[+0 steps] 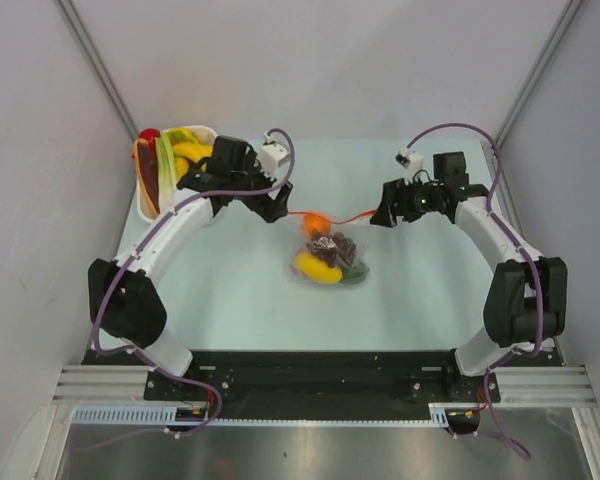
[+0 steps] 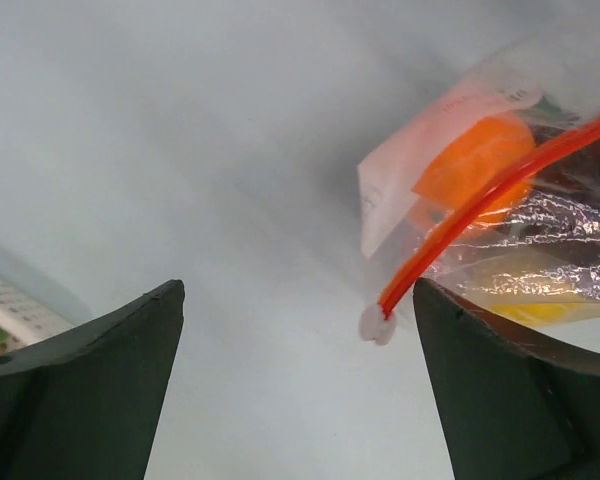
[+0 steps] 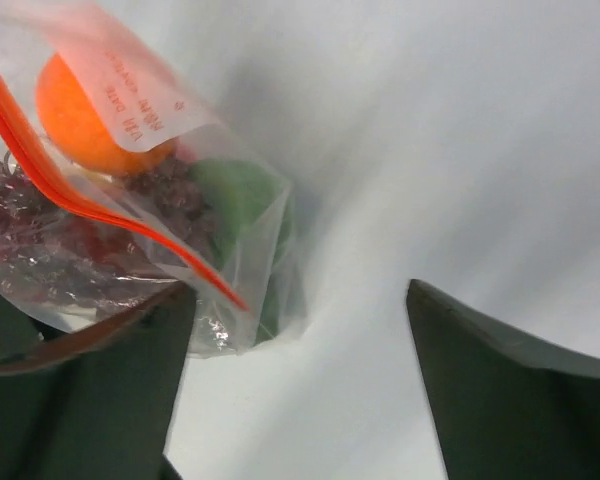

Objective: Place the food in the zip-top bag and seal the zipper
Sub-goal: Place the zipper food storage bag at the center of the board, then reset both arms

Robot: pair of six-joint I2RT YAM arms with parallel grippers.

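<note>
Zip-top bag [image 1: 304,246] lies flat on the pale tabletop [image 1: 230,290] at centre of the top view, betw. the two arms, mouth toward the upper edge of frame. Inside it: orange round one [image 1: 315,222] nearest the mouth, purple grape bunch [image 1: 330,245] just below, yellow one [image 1: 317,268] at the bag's lower left, green leafy one [image 1: 356,270] at its lower right. Zipper [image 1: 350,215] shows as a thin orange-red line running left-right across the mouth, its ends reaching the two hands. Left hand [image 2: 298,292] is spread wide w/ nothing in its grip. In its wrist view the zipper's end w/ the tiny white slider tab [image 2: 377,325] sits just beside the right-side finger (touching or not, can't tell). Right hand [image 3: 300,290] is likewise spread wide and clamps nothing. The bag's other corner fills the left of its wrist view, lying over the edge of the left-side finger, zipper end pointing into the gap. Whether the mouth is sealed along its length can't be told. White basket [image 1: 208,131] at upper left of the top view, next to the left arm, holds more food, incl. a long green-white stalk [image 1: 165,160] and yellow pieces.
</note>
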